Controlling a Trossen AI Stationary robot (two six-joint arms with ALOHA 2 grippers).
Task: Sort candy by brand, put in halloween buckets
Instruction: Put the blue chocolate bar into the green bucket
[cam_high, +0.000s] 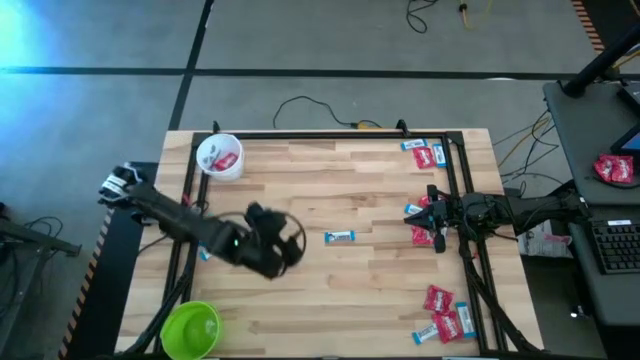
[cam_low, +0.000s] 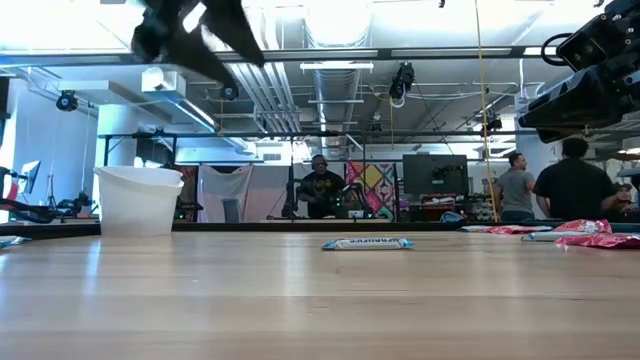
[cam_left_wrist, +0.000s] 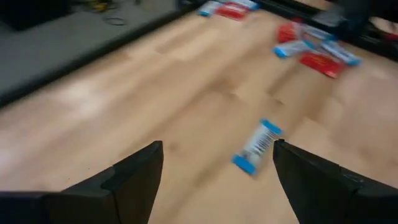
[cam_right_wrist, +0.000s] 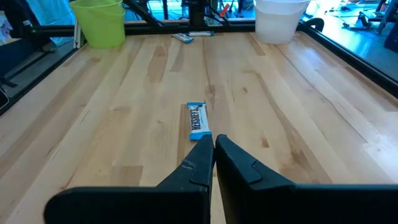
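A light blue and white candy lies flat on the wooden table near its middle, also in the left wrist view and right wrist view. My left gripper hovers above the table just left of it, open and holding nothing. The white bucket stands at the far left with red candy inside. The lime green bucket stands at the near left. My right gripper waits shut at the right edge, beside several red and blue candies.
More red and blue candies lie at the far right corner and the near right corner. Another blue candy lies near the left arm's base. A dark frame borders the table. People stand in the room beyond.
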